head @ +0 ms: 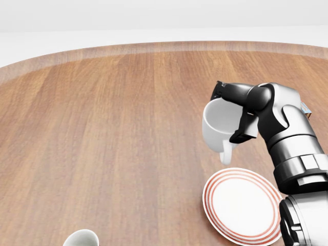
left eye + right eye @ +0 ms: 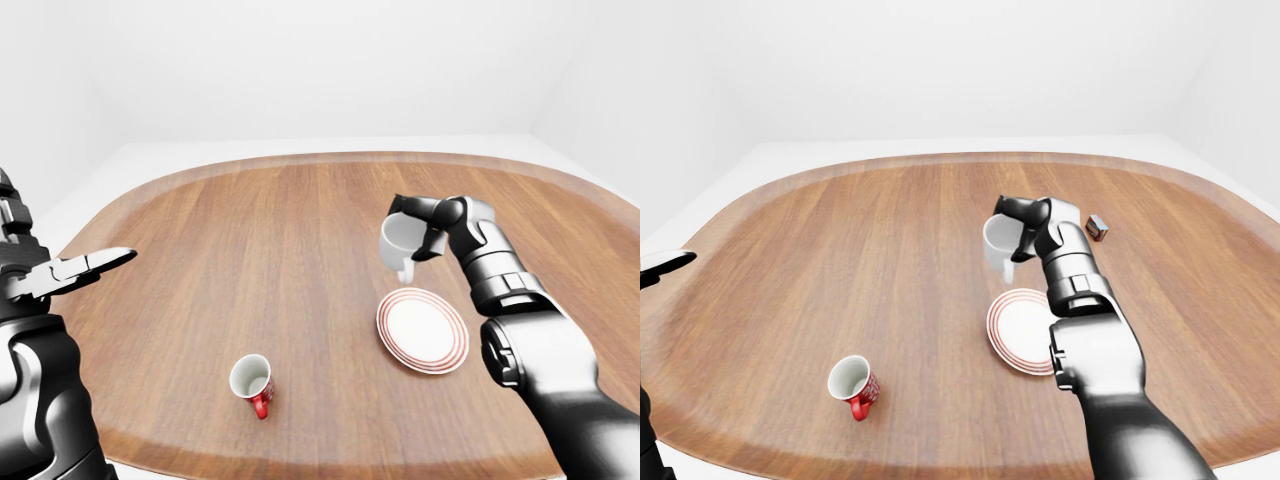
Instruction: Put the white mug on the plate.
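Above the plate [image 1: 241, 205] — right hand [image 1: 245, 110] clamped round tilted white mug [image 1: 219, 125], left hand [image 2: 85, 266] open.

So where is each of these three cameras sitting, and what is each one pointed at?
Left-eye view: on the head, facing over the table; shows both arms, the left hand open and empty.
Head view: on the head, angled down and closer; the right hand grips the white mug above the plate.
Right-eye view: beside the left eye; mostly the right arm, plus the red mug.
All share mug and plate.
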Tool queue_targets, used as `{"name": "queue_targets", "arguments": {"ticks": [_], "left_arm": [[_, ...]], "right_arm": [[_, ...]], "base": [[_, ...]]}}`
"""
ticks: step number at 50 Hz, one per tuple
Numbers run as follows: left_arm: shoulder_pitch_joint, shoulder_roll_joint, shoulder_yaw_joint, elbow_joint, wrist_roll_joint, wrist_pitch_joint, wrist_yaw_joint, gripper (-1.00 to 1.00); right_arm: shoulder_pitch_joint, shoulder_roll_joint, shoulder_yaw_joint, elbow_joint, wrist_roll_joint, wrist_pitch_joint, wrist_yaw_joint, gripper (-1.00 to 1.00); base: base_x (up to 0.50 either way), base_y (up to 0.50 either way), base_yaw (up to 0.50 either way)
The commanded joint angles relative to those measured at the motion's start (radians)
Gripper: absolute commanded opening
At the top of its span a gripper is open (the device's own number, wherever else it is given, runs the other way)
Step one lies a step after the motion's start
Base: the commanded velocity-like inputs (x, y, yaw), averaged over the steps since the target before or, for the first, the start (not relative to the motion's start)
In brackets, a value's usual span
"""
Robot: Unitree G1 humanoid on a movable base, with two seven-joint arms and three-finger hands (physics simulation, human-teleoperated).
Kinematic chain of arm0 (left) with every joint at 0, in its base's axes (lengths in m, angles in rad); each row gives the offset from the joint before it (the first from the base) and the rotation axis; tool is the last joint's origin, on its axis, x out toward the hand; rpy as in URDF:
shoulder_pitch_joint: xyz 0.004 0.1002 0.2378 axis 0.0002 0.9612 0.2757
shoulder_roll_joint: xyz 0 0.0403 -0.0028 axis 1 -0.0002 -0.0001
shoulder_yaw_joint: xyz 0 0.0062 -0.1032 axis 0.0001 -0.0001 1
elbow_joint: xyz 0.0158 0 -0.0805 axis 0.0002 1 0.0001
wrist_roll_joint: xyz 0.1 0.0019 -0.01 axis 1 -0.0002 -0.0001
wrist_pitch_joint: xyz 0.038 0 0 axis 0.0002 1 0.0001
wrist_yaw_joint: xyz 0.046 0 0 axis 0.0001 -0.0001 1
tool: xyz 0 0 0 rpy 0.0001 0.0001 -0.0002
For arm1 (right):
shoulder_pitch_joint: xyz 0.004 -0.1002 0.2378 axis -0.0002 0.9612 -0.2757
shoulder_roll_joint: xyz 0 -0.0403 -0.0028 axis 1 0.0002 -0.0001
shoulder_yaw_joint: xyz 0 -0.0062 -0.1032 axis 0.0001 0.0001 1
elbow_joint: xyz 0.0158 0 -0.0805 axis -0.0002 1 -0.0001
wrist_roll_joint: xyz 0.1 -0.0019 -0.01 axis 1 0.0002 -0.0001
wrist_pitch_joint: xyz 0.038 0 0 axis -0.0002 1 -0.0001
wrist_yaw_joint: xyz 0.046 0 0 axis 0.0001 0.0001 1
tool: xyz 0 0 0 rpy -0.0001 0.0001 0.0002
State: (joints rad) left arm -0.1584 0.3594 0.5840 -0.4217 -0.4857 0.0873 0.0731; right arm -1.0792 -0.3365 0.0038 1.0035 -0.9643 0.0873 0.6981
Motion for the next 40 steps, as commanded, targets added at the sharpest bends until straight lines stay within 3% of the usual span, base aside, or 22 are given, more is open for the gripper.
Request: {"name": "queue_targets", "arguments": {"ticks": [1,40], "left_arm": [[-0.001,0.002,0.002,-0.003,-0.001,0.000,0.001,1.00],[0.000,-0.004,-0.005,0.010,0.009,0.000,-0.007,1.00]], "right_arm": [[-0.033,-0.061,-0.021,0.150,0.096,0.000,0.000,-1.00],[0.144,-0.115,-0.019,0.246,0.141,0.000,0.000,-1.00]], "base": [[0.00,0.00,0.00],[0.00,0.00,0.00]]}}
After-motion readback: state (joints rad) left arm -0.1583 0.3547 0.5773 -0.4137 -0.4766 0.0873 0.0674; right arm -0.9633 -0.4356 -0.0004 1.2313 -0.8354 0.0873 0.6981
